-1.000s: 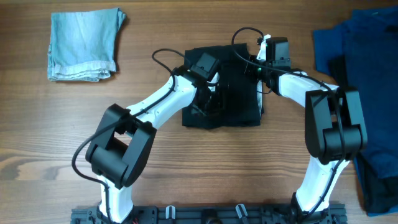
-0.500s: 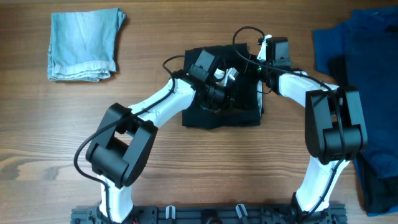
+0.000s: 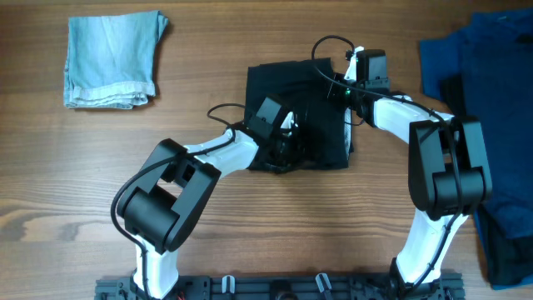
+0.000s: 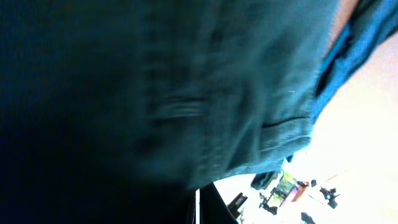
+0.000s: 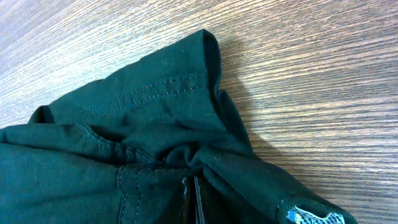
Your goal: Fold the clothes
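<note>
Nearest to us, the two arms rise from the near edge of the wooden table (image 3: 83, 192) and bend inward toward its middle. The left gripper (image 3: 286, 148) sits low over the near edge of the black shorts (image 3: 312, 125), its fingers pressed together. In its wrist view, dark cloth fills much of the picture and is blurred, so we cannot tell whether any fabric is caught between the fingers. The shorts lie in a compact, roughly square bundle at the centre of the table, between the two arms, with stitched seams and folds showing along their edges. A little farther on, at the right side of that bundle, the right gripper (image 5: 191, 191) is clamped tight on the shorts. In its wrist view the cloth puckers and gathers into the fingertips, and a hemmed corner of the fabric rests on the bare wood just beyond them. Toward the far left corner, well apart from the shorts, we see a folded pale-blue denim piece (image 3: 112, 60) lying flat. Along the right edge of the table a heap of dark-blue and black cloth (image 3: 491, 108) runs from the far side toward the near side
</note>
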